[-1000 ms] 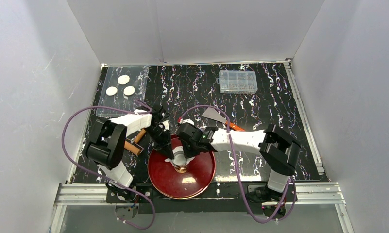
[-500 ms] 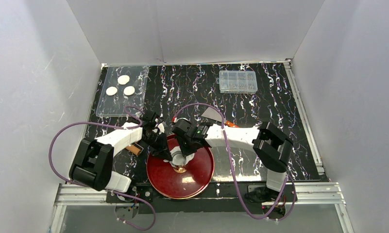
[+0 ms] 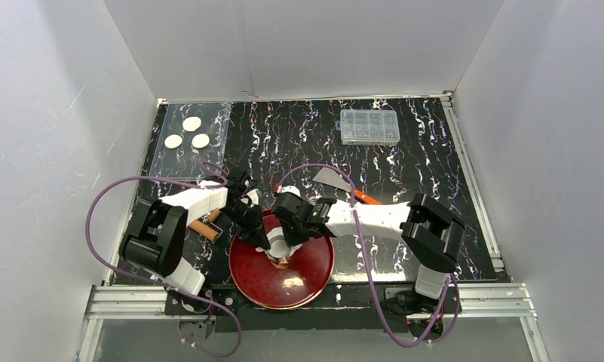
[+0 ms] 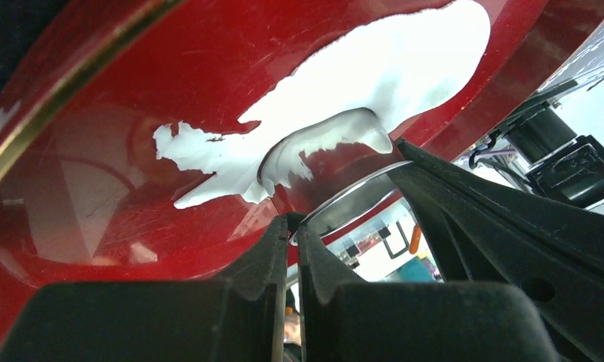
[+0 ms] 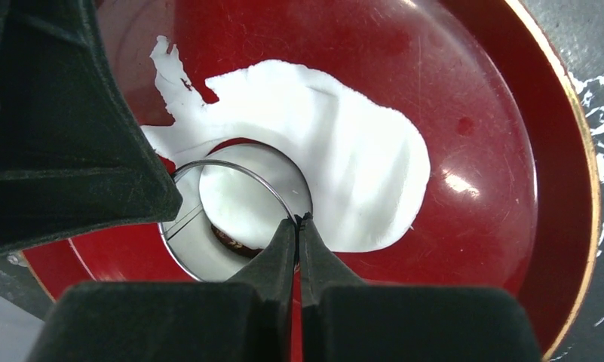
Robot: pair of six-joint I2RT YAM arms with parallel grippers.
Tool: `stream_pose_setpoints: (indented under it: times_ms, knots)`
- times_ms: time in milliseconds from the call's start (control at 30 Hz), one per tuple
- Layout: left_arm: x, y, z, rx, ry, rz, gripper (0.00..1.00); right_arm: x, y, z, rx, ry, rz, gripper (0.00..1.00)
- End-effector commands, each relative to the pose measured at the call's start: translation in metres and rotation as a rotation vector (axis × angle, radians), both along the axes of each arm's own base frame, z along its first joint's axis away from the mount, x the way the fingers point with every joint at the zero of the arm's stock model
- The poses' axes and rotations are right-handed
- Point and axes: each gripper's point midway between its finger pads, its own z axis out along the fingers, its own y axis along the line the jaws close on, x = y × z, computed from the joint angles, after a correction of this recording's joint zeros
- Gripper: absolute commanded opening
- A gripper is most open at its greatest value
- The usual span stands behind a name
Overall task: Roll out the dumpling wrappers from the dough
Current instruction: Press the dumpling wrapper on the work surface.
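The dough [image 5: 344, 166] is a flattened, ragged-edged white sheet on the red plate [image 5: 495, 113], with a round hole cut in it. A metal ring cutter [image 5: 182, 241] stands at that hole with a white round piece [image 5: 242, 204] inside. My right gripper [image 5: 298, 221] is shut on the ring's near rim. My left gripper [image 4: 292, 226] is shut on the ring's rim from the other side, with the dough [image 4: 374, 75] beyond it. In the top view both grippers, left [image 3: 262, 240] and right [image 3: 287, 241], meet over the plate [image 3: 314, 271]. Three dumpling wrappers [image 3: 187, 133] lie at the back left.
The wrappers rest on a clear tray [image 3: 208, 162]. A wooden rolling pin [image 3: 208, 224] lies left of the plate, under the left arm. A scraper with an orange handle [image 3: 335, 179] lies behind the right arm. A clear plastic box [image 3: 369, 127] sits at the back right.
The left arm's elbow swung out to the left, then came back toward the plate. Both grippers stayed at the ring cutter on the plate.
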Motion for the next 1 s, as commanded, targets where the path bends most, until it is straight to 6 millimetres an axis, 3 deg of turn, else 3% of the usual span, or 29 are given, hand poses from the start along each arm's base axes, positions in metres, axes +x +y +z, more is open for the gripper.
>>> stream_pose_setpoints:
  times_ms: [0, 100, 200, 333, 467, 567, 700, 867, 967]
  knots:
    - [-0.008, 0.051, -0.044, 0.273, -0.107, 0.000, 0.00, -0.021, -0.012, -0.009, -0.145, 0.055, 0.118, 0.01]
    - [-0.006, 0.053, -0.035, 0.266, -0.160, 0.014, 0.00, -0.010, 0.007, -0.007, -0.141, 0.040, 0.156, 0.01]
    - [-0.006, 0.054, -0.036, 0.266, -0.177, 0.029, 0.00, -0.007, 0.008, -0.010, -0.150, 0.050, 0.165, 0.01]
    - [0.003, 0.054, -0.044, 0.279, -0.191, 0.017, 0.00, -0.018, -0.015, -0.016, -0.172, 0.082, 0.122, 0.01]
    - [0.018, 0.052, -0.049, 0.297, -0.191, -0.003, 0.00, -0.033, -0.038, -0.009, -0.140, 0.103, 0.041, 0.01]
    - [0.018, 0.046, -0.051, 0.281, -0.148, -0.009, 0.00, -0.039, -0.046, -0.011, -0.136, 0.116, 0.012, 0.01]
    - [0.001, 0.043, -0.051, 0.273, -0.121, -0.024, 0.00, -0.031, -0.035, -0.012, -0.152, 0.095, 0.046, 0.01]
    - [0.004, 0.053, -0.043, 0.301, -0.202, -0.019, 0.00, -0.020, 0.006, 0.001, -0.100, 0.072, 0.122, 0.01]
    - [0.004, 0.061, -0.044, 0.309, -0.211, 0.004, 0.00, -0.020, 0.007, 0.000, -0.102, 0.072, 0.132, 0.01]
